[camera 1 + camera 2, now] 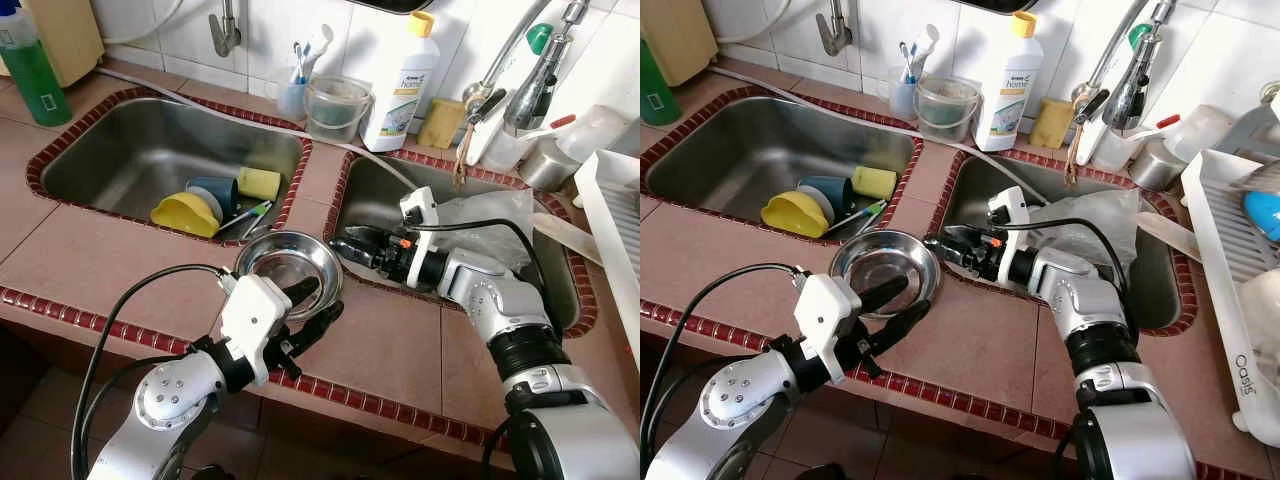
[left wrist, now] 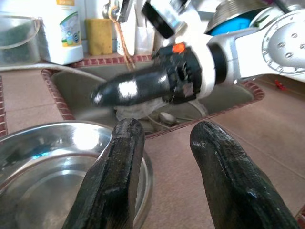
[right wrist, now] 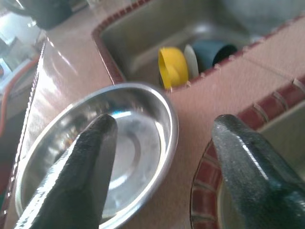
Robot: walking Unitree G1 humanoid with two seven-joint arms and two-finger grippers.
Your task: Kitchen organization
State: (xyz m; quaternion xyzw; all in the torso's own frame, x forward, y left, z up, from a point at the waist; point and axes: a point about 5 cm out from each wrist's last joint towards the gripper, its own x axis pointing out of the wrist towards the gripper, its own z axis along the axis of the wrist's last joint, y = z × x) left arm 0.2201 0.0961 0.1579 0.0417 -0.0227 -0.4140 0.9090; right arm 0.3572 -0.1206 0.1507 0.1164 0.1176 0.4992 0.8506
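A shiny steel bowl (image 1: pixel 285 262) stands empty on the tiled counter strip between the two sinks. My left gripper (image 1: pixel 322 302) is open at the bowl's near right rim; one finger (image 2: pixel 119 162) lies over the bowl (image 2: pixel 43 167) and the other finger (image 2: pixel 219 167) is outside it, above the tile. My right gripper (image 1: pixel 342 244) comes in from the right sink's side, open, with its tips just off the bowl's far right rim. In the right wrist view one finger (image 3: pixel 90 148) hangs over the bowl (image 3: pixel 138 143) and the other over the sink edge.
The left sink (image 1: pixel 120 150) holds a yellow bowl (image 1: pixel 185 213), a blue cup (image 1: pixel 215 190), a yellow cup (image 1: pixel 259 183) and a brush. A clear plastic bag (image 1: pixel 480 215) lies in the right sink. A detergent bottle (image 1: pixel 400 85), sponge (image 1: pixel 441 122) and white dish rack (image 1: pixel 610 215) line the back and right.
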